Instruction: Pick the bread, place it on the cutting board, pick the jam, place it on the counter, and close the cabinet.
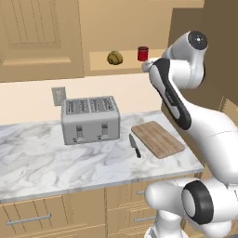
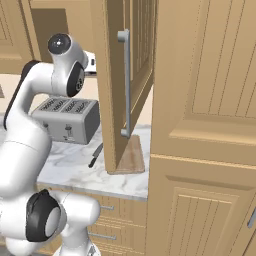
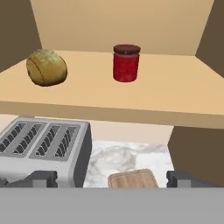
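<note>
Two targets on open cabinet shelf ahead of my gripper (image 3: 112, 178): lumpy golden-brown bread roll (image 3: 46, 67) up-left in hand view, small red jam jar with dark lid (image 3: 126, 63) near centre, well apart from roll. My fingertips spread wide, nothing between them. Bread goes first, I judge: I must swing toward the roll and reach in. Light-brown wooden cutting board (image 1: 157, 139) lies bare on veined marble counter (image 1: 42, 158), below shelf, beside grey toaster (image 1: 90, 120).
</note>
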### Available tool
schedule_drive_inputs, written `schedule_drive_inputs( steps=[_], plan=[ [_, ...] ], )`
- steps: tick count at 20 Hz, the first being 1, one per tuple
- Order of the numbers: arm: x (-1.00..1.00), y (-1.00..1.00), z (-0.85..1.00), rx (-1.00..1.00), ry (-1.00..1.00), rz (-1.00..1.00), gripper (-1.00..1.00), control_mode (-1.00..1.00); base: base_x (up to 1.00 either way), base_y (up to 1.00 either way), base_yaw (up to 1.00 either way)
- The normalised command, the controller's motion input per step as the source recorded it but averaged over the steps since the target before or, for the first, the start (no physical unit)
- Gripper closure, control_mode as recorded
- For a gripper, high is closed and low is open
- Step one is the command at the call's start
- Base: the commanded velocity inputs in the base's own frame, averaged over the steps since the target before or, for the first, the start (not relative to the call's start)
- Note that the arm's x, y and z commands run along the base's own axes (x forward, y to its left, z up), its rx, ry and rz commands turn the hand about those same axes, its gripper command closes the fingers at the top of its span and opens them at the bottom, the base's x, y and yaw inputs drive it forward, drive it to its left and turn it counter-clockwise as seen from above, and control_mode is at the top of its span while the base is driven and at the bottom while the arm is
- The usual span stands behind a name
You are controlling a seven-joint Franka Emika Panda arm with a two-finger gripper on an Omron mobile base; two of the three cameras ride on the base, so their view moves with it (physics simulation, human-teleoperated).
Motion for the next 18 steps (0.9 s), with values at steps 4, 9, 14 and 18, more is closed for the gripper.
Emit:
schedule_drive_inputs(
  steps=[4, 9, 14, 18],
  plan=[
    [0.37, 0.00, 0.17, 0.01, 0.00, 0.00, -1.00, -1.00, 0.00, 0.00, 0.00],
    [0.35, 0.00, 0.05, 0.00, 0.00, 0.00, -1.00, -1.00, 0.00, 0.00, 0.00],
    [0.41, 0.00, 0.00, 0.00, 0.00, 0.00, -1.00, -1.00, 0.00, 0.00, 0.00],
    [0.37, 0.00, 0.00, 0.00, 0.00, 0.00, -1.00, -1.00, 0.00, 0.00, 0.00]
  ],
)
